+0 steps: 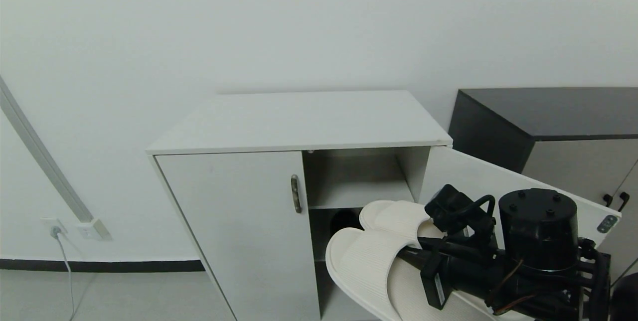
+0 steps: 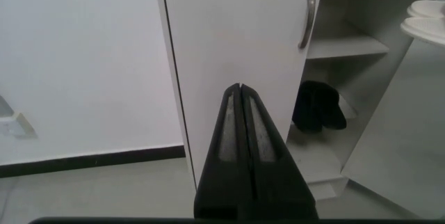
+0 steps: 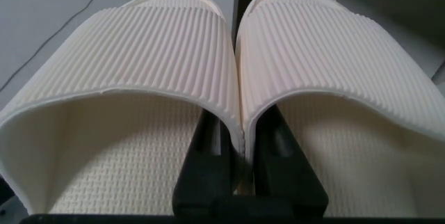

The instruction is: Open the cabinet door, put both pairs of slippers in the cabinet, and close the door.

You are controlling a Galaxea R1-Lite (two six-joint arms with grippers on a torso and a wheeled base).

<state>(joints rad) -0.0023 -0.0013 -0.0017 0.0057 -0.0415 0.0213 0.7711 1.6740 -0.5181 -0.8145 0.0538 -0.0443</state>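
A pair of white ribbed slippers (image 1: 369,256) hangs side by side in front of the open right half of the white cabinet (image 1: 299,121). My right gripper (image 1: 416,251) is shut on their inner strap edges (image 3: 240,144), one finger inside each slipper (image 3: 160,57). The right door (image 1: 478,176) stands swung out; the left door with its metal handle (image 1: 296,194) is closed. A black pair of slippers (image 2: 318,107) sits on the lower shelf inside. My left gripper (image 2: 240,88) is shut and holds nothing, low in front of the closed left door (image 2: 236,36).
A dark-topped cabinet (image 1: 548,111) stands right behind the open door. A wall socket with a cable (image 1: 55,229) is low on the wall at left. An upper shelf (image 1: 359,194) divides the open compartment. Bare floor lies left of the cabinet.
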